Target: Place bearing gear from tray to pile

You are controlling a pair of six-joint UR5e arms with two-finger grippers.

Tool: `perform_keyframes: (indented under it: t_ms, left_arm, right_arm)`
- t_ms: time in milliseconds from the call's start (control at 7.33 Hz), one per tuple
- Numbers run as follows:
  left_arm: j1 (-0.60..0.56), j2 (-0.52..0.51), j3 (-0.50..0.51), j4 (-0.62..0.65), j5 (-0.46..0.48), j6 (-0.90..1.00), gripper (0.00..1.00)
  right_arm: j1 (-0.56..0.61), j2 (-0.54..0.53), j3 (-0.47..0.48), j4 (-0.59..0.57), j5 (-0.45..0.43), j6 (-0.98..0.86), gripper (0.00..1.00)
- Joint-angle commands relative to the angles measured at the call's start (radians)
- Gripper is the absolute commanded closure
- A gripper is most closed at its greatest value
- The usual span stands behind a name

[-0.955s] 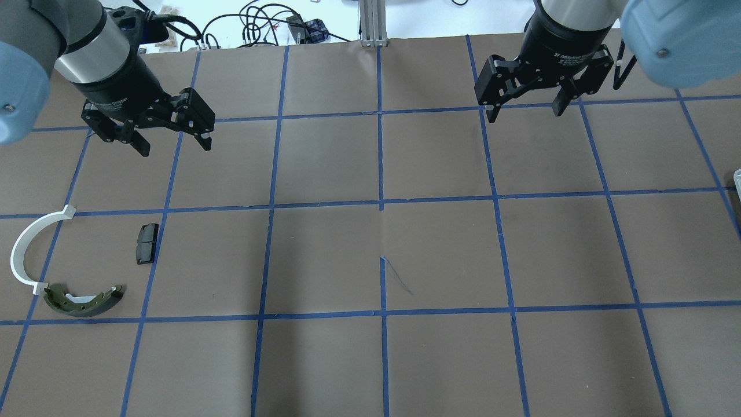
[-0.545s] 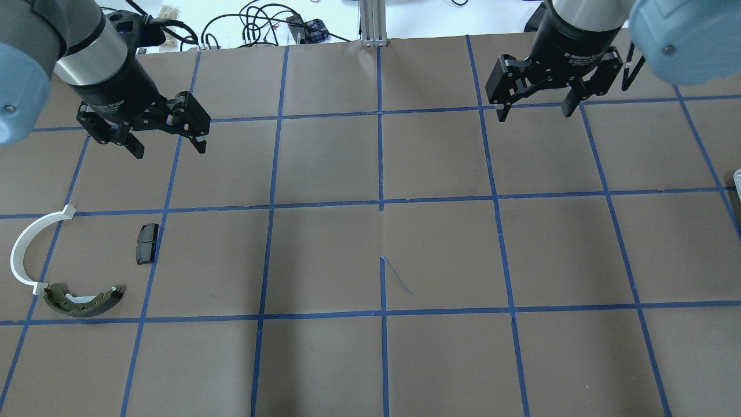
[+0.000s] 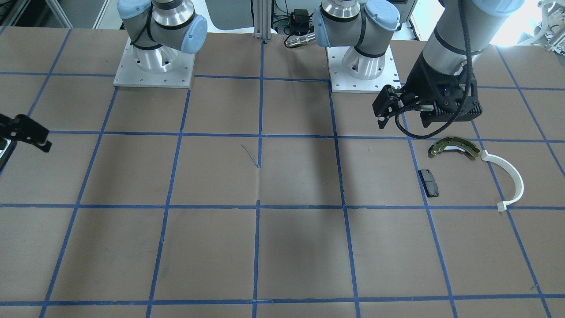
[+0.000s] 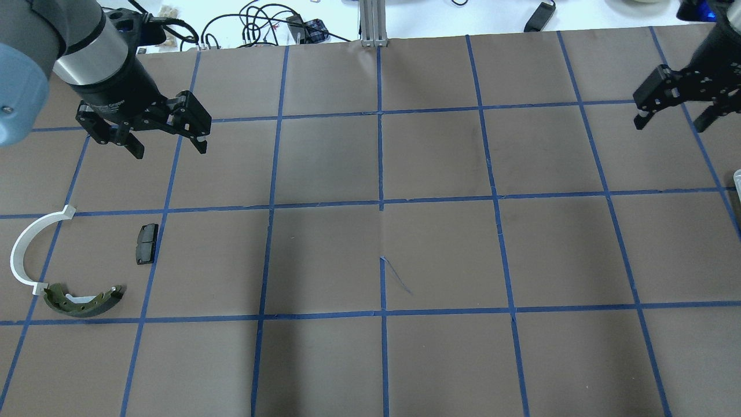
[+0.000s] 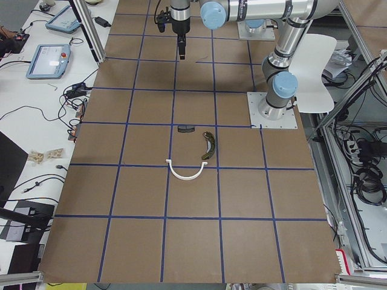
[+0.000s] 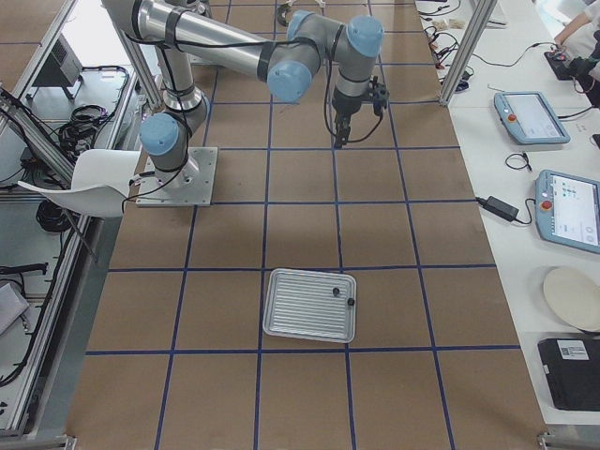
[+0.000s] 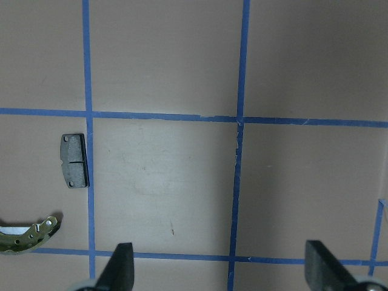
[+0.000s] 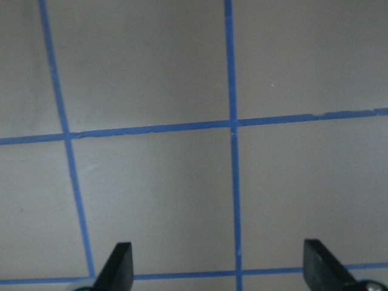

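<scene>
Silvery tray (image 6: pixel 291 314): 1, w/ 2 small dark parts (image 6: pixel 336 292) in it, too tiny to ID as the bearing gear
Pile (image 5: pixel 207 147): 3 pcs, far across the table from tray: 1 brake shoe (image 4: pixel 81 307), 1 white half-ring (image 4: pixel 14 258), 1 dark pad (image 4: pixel 146 244)
Left gripper (image 4: pixel 171 149): wide open, empty, far from tray
Right gripper (image 4: pixel 671 124): wide open, empty, nearer tray, not over it

Arms: two, the left arm (image 4: pixel 95 49) and the right arm (image 6: pixel 216 47).
Grippers: two, the left gripper (image 4: pixel 170 150) and the right gripper (image 4: pixel 671 124), with two fingers each.
Bases: two.
Tray (image 6: pixel 295 314): one, holding two small dark parts (image 6: pixel 336 292).
Pile (image 4: pixel 84 301): three loose parts, one of each kind: one shoe (image 3: pixel 454 145), one half-ring (image 3: pixel 512 181), one pad (image 3: pixel 428 182).
Off the table: two pendants (image 6: pixel 532 117), one chair (image 6: pixel 94 178), one round plate (image 6: pixel 572 298).
</scene>
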Motion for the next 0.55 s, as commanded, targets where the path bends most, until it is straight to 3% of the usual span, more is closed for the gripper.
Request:
perform_keyframes:
  t_ms: [0,136,409]
  left_arm:
    - [-0.002,0.020,-0.006,-0.016,0.004,0.001,0.00]
    - [0.010,-0.005,-0.010,-0.007,0.007,0.010,0.00]
    - [0.013,-0.022,-0.014,0.022,0.001,0.012,0.00]
  right_arm:
    - [-0.182,0.150,0.003,-0.216,-0.025,-0.246,0.00]
    - [-0.231,0.215,0.003,-0.333,-0.072,-0.337,0.00]
    - [-0.308,0.322,0.001,-0.474,-0.078,-0.455,0.00]
